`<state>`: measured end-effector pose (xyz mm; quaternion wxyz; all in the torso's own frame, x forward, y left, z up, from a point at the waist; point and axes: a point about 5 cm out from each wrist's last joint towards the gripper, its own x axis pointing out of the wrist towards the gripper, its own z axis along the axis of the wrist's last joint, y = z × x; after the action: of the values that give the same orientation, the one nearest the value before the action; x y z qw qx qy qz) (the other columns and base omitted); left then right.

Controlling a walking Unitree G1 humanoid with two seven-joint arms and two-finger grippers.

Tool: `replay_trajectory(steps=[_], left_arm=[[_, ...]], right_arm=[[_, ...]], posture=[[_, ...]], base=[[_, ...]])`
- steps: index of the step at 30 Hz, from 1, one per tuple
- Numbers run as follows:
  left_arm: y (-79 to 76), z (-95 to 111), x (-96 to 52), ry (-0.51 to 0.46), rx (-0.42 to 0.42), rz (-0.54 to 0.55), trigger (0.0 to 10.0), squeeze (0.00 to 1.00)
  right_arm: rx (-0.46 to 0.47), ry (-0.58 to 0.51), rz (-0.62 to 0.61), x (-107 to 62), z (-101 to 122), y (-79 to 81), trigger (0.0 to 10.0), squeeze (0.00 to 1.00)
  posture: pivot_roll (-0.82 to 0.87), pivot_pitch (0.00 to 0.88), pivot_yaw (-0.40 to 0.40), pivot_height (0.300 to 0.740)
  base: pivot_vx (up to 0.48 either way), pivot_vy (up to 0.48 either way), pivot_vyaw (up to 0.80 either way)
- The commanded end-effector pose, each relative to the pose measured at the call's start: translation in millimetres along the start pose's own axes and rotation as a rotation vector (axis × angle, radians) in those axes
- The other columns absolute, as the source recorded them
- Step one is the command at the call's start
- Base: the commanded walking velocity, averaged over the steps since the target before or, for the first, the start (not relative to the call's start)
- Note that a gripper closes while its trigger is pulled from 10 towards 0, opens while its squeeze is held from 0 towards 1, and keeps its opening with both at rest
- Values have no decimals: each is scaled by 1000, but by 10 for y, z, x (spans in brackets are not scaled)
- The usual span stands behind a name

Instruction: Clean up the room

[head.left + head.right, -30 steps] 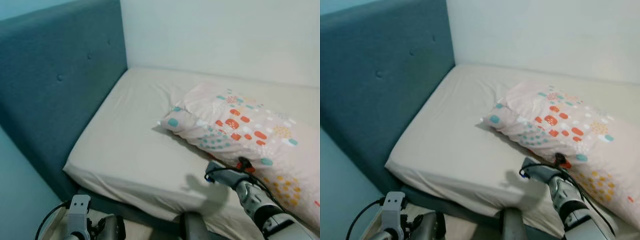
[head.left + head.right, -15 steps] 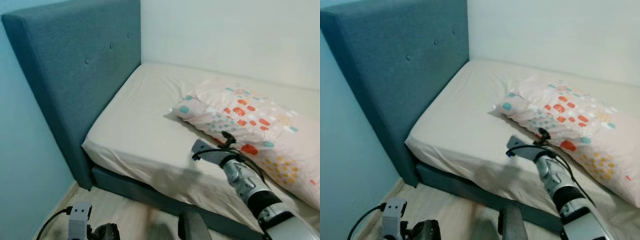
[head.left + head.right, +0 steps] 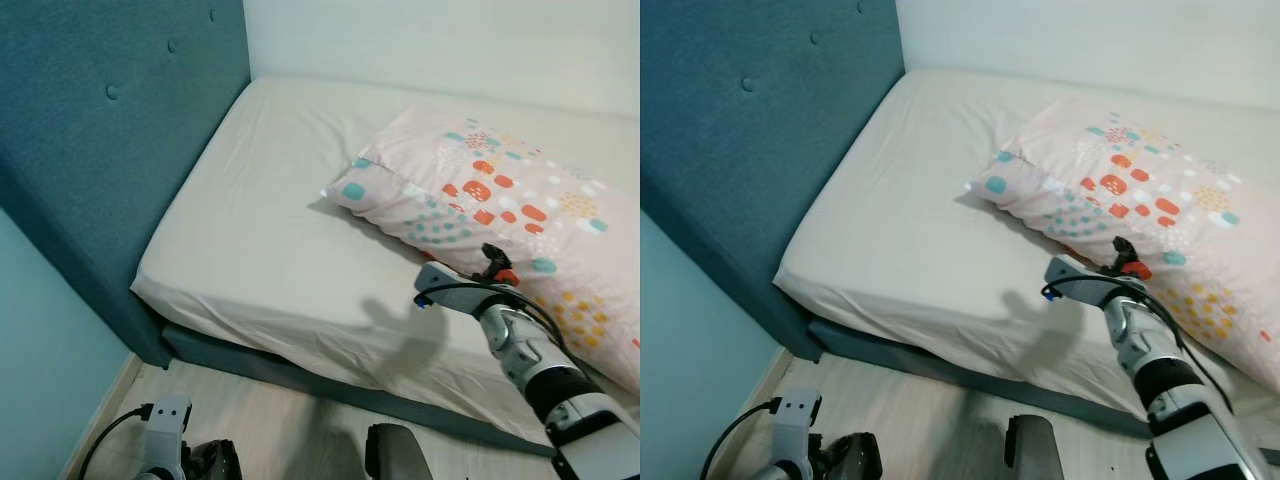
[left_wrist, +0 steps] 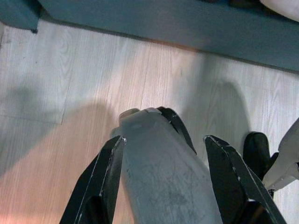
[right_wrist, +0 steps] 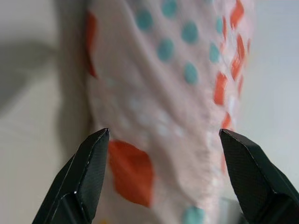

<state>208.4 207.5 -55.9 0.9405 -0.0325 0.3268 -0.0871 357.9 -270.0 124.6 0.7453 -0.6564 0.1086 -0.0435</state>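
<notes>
Nearest us, our left gripper [image 4: 161, 154] hangs low over the pale wood floor [image 4: 60, 84], its two black fingers [image 4: 100, 179] spread apart — between them sits a grey-white robot part, and we cannot tell whether they touch it. No writing or brand can be read anywhere. Farther out, our right gripper [image 5: 163, 154] reaches over the bed's near edge with its jaws spread wide and holding nothing — the pillow [image 3: 500, 210], pink with teal, orange and yellow spots, lies just beyond the fingertips. It rests on the cream sheet [image 3: 270, 240], right of the middle. Beyond stand the blue padded headboard [image 3: 90, 130] and the white wall [image 3: 450, 40].
</notes>
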Motion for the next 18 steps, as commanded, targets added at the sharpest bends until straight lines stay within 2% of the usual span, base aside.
replay_trajectory(steps=[1, 3, 4, 5, 6, 7, 9, 10, 14, 15, 18], left_arm=[[-13, -115, -35, 43, -13, -1, 10000, 0], [-5, -108, -47, 24, -12, -9, 10000, 0], [-5, -108, -47, 24, -12, -9, 10000, 0], [7, -109, -62, 11, -9, -14, 10000, 0], [7, -109, -62, 11, -9, -14, 10000, 0], [25, -105, -80, -4, -2, -19, 10000, 0], [25, -105, -80, -4, -2, -19, 10000, 0], [47, -97, -100, -21, 11, -25, 10000, 0], [115, -65, -171, -70, 69, -47, 10000, 0], [115, -65, -171, -70, 69, -47, 10000, 0], [197, 16, -230, -124, 131, -48, 10000, 0]], right_arm=[[-34, 16, 0, -1, -50, -2, 10000, 0], [-115, 101, -27, -10, -331, -135, 10000, 0], [-115, 101, -27, -10, -331, -135, 10000, 0], [-141, 146, -26, -34, -478, -171, 10000, 0], [-141, 146, -26, -34, -478, -171, 10000, 0], [-152, 184, -13, -71, -612, -169, 10000, 0], [-152, 184, -13, -71, -612, -169, 10000, 0], [-152, 214, 6, -115, -723, -136, 10000, 0], [-58, 256, 41, -211, -887, -27, 10000, 0], [-58, 256, 41, -211, -887, -27, 10000, 0], [57, 237, 4, -196, -862, -72, 10000, 0]], posture=[[0, 143, -47, 585], [4, 164, -46, 585], [4, 164, -46, 585], [6, 183, -45, 585], [6, 183, -45, 585], [11, 202, -43, 585], [11, 202, -43, 585], [16, 220, -42, 585], [36, 265, -32, 585], [36, 265, -32, 585], [50, 319, -14, 585]], base=[[0, 0, 0], [0, 0, 0], [0, 0, 0], [0, 0, 0], [0, 0, 0], [0, 0, 0], [0, 0, 0], [0, 0, 0], [0, 0, 0], [0, 0, 0], [0, 0, 0]])
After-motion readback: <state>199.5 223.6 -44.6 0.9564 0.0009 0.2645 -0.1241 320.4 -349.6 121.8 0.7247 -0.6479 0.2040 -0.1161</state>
